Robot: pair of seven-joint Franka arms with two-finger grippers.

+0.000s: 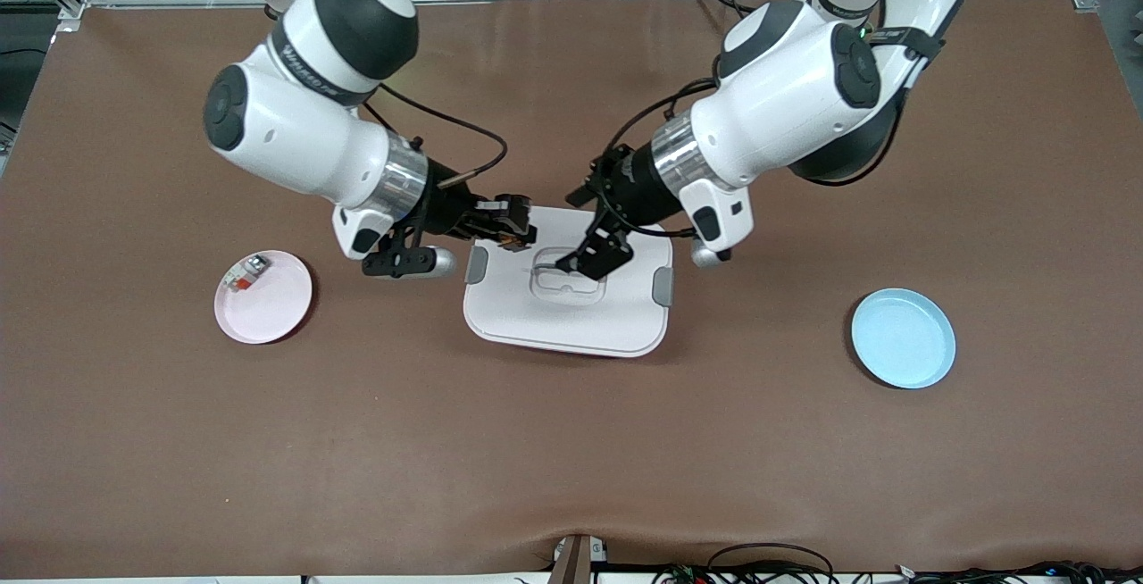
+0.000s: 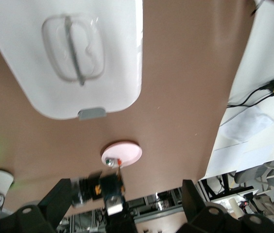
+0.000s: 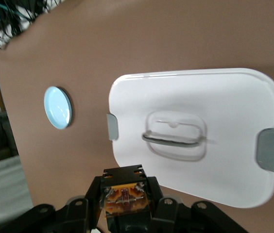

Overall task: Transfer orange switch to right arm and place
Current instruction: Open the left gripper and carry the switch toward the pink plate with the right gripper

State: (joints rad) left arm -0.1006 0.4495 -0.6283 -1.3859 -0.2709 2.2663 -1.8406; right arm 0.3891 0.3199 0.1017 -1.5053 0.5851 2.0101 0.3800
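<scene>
White lid (image 1: 571,316) lowest — above it orange switch (image 3: 125,196) clamped in right tool (image 1: 516,231), left tool (image 1: 596,258) wide open.

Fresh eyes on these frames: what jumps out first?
The two grippers over the white lidded container at the table's middle: the right gripper is shut on the orange switch, the left gripper open over the lid's handle. Then the two plates: a pink plate holding a small white-and-grey piece toward the left arm's end, a bare blue plate toward the right arm's.
</scene>
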